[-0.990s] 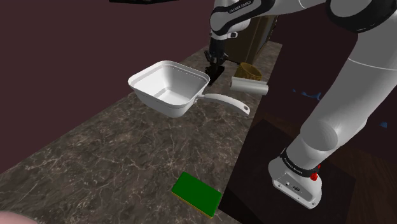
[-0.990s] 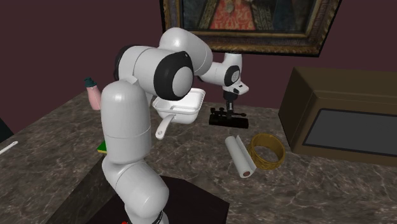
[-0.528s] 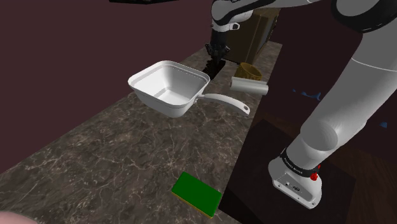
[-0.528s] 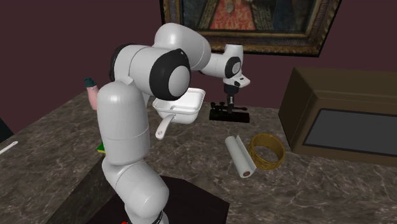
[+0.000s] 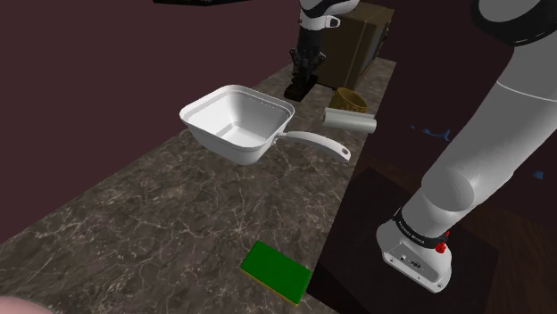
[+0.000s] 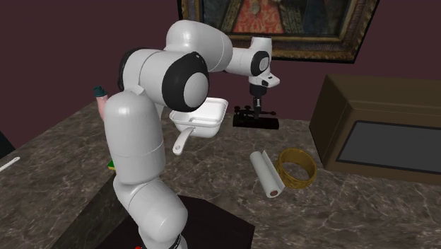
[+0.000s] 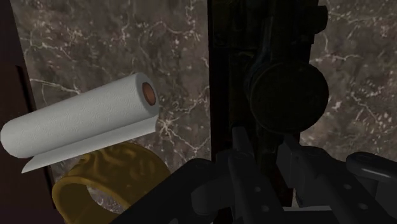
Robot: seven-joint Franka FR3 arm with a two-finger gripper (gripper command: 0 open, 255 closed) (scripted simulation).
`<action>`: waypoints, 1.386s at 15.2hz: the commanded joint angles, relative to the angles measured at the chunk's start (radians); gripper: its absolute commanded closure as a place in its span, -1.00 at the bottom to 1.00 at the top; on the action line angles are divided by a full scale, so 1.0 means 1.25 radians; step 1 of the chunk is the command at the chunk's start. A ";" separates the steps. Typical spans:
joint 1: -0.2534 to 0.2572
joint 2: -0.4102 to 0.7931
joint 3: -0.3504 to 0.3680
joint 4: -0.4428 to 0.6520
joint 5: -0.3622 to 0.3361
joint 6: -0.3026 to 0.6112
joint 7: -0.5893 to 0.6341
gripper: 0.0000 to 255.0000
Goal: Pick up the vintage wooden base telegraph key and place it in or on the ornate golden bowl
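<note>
The telegraph key (image 6: 256, 123) is a dark, flat-based piece with a round knob (image 7: 287, 89). It hangs just above the marbled counter (image 6: 63, 163), level, with my gripper (image 6: 254, 113) shut on its upright middle part. In the shoulder view the key (image 5: 299, 88) is under the gripper (image 5: 303, 68), beyond the white pan. In the wrist view my gripper (image 7: 266, 149) has both fingers pressed against the key's stem. The golden bowl (image 6: 297, 168) is an open ring-like dish on the counter, near the stand side of the key; it also shows as the golden bowl (image 5: 351, 97) and the golden bowl (image 7: 108, 184).
A paper towel roll (image 6: 265, 175) lies next to the bowl. A white square pan (image 5: 236, 120) with a long handle stands beside the key. A brown cabinet (image 6: 381, 131) is behind the bowl. A green flat block (image 5: 277, 270) lies near the counter edge. A pink bottle (image 6: 103, 105) stands far off.
The gripper has risen, and the telegraph key has come up off the counter with it. Nothing else has moved.
</note>
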 commanded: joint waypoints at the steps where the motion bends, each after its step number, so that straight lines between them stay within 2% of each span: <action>1: 0.001 -0.003 0.001 0.018 0.001 -0.021 0.000 1.00; 7: 0.001 -0.009 0.001 0.070 0.002 -0.079 -0.003 1.00; 14: -0.067 -0.057 -0.058 0.017 0.008 -0.067 -0.131 1.00; 21: -0.133 -0.068 -0.122 0.011 0.010 -0.065 -0.262 1.00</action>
